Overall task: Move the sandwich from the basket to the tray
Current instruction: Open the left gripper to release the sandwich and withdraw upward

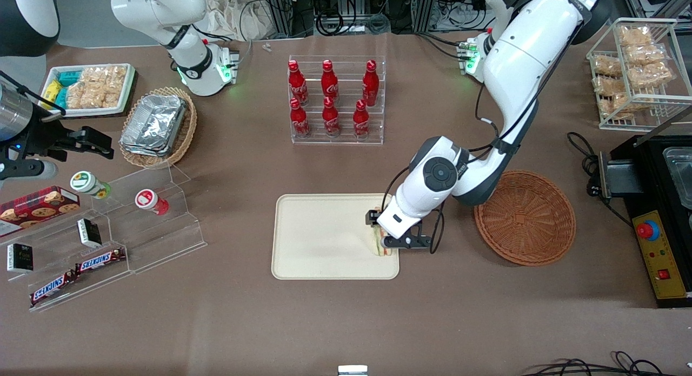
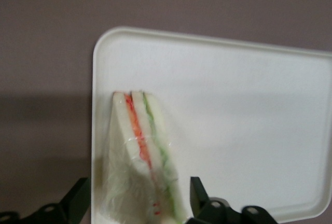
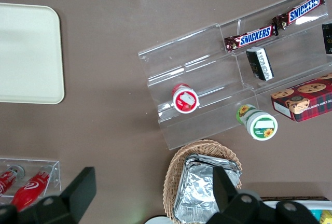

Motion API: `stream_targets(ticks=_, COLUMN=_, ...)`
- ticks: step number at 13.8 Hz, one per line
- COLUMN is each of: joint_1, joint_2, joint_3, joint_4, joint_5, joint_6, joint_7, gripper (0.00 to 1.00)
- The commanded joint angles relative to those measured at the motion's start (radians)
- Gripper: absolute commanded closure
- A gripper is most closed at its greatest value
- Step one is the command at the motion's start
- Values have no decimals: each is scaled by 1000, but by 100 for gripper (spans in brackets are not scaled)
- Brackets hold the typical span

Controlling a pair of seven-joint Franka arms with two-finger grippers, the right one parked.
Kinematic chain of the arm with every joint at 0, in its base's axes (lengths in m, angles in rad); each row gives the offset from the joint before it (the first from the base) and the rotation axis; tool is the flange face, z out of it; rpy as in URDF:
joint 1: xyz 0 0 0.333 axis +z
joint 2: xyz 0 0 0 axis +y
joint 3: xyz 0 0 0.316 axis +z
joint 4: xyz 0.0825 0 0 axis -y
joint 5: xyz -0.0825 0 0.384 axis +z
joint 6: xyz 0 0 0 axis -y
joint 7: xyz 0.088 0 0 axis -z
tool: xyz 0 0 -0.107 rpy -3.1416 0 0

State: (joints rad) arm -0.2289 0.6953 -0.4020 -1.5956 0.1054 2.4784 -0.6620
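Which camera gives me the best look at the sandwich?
The left wrist view: the sandwich shows its filling layers, on the tray between the gripper fingers. The front view mostly hides it; the right wrist view misses it.

Six red cola bottles (image 1: 330, 97) stand in a clear rack (image 1: 337, 101). Toward the parked arm's end from that rack lie a foil-container basket (image 1: 157, 127), a snack-packet tray (image 1: 89, 89), and Snickers bars (image 1: 100, 261), the last nearer the front camera.

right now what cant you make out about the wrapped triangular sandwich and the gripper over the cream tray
- Front view: the wrapped triangular sandwich is mostly covered by the left gripper and wrist over the cream tray.
- Left wrist view: the sandwich's wide end is cut off by the picture edge.
- Whether the sandwich rests on the tray or hangs just above it.
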Motion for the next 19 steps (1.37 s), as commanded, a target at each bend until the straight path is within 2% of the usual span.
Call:
stream_targets(ticks=1, joint_1=31, joint_2=-88, joint_3=14, joint_4=6, joint_5=13, joint_6=-21, joint_7=-42, gripper=1)
stream_targets(ticks=5, joint_1=141, joint_2=-217, joint_3=9, joint_4=22, joint_5=11, joint_6=-211, joint_7=-28, gripper=1)
stream_targets(ticks=7, joint_1=184, joint_2=-281, joint_3=9, joint_4=54, joint_5=2, joint_6=-379, joint_7=-2, gripper=1)
stream_targets(ticks=10, joint_1=273, joint_2=-396, joint_3=8, joint_4=71, joint_5=-16, joint_6=-641, joint_7=135, gripper=1)
stream_targets(ticks=11, joint_1=284, joint_2=-440, joint_3=14, joint_4=71, joint_5=-42, joint_6=-726, joint_7=177, gripper=1)
stream_targets(ticks=15, joint_1=252, joint_2=-618, joint_3=231, joint_4=54, joint_5=-107, joint_6=-990, joint_7=424, gripper=1)
stream_targets(ticks=17, joint_1=212, joint_2=-700, joint_3=319, joint_4=7, joint_5=-102, joint_6=-1023, joint_7=452, gripper=1)
stream_targets(ticks=19, joint_1=195, joint_2=-769, joint_3=357, joint_4=-53, joint_5=-102, joint_6=-1017, joint_7=462, gripper=0)
